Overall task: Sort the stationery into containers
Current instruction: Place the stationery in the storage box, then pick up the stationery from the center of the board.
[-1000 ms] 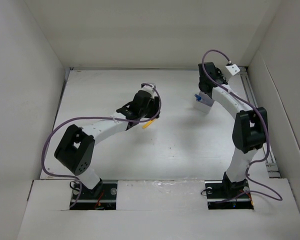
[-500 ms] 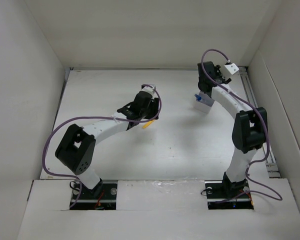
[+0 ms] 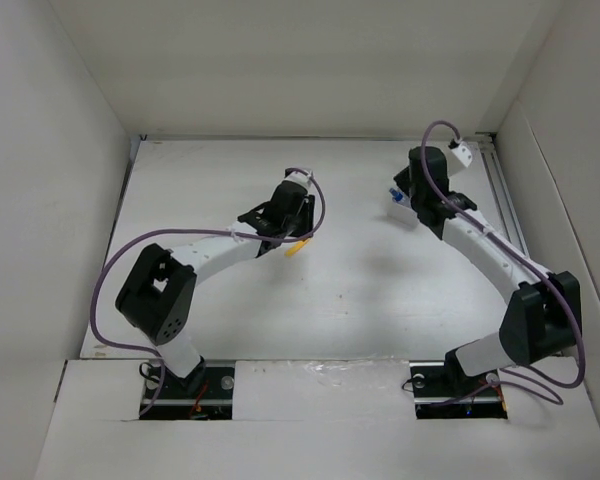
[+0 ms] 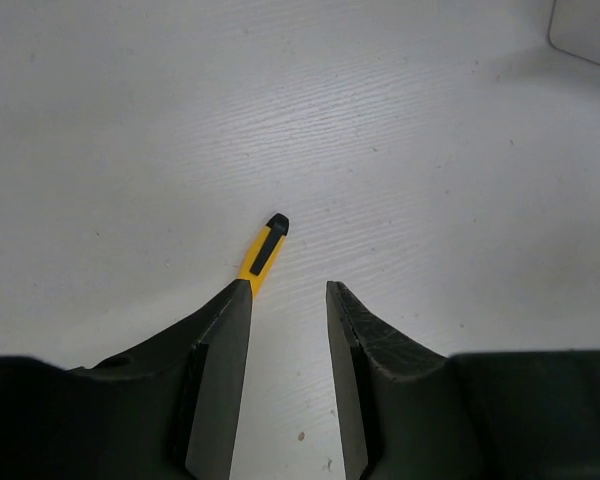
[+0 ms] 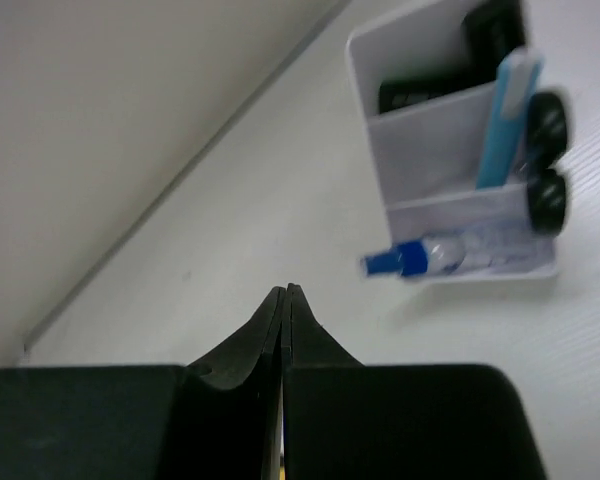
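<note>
Two pincers are in view. The left pincer (image 4: 288, 292) is released, its jaws parted with nothing between them, and sits low over the white worktop (image 4: 430, 180). The short yellow pen-like stick with a black end (image 4: 261, 258) lies flat there. Its near end sits at the tip of one jaw, not centred in the gap. Treat the stick as light, rigid and smooth; it will probably roll or skid if only one jaw touches it. Centre the gap on it first, then grip across the yellow barrel at mid-length. The right pincer (image 5: 285, 292) is clenched on nothing and hovers near the translucent white rectangular plastic tray (image 5: 430, 150), which stands well apart from the stick at the far right. The tray's compartments already hold a blue-capped clear bottle (image 5: 450, 252) with its cap jutting past the wall, a light blue pen (image 5: 507, 115) leaning across a divider, and black items too blurred to name. Nothing lies between stick and tray. The right arm beside the tray is the likeliest obstruction to a drop-in.
</note>
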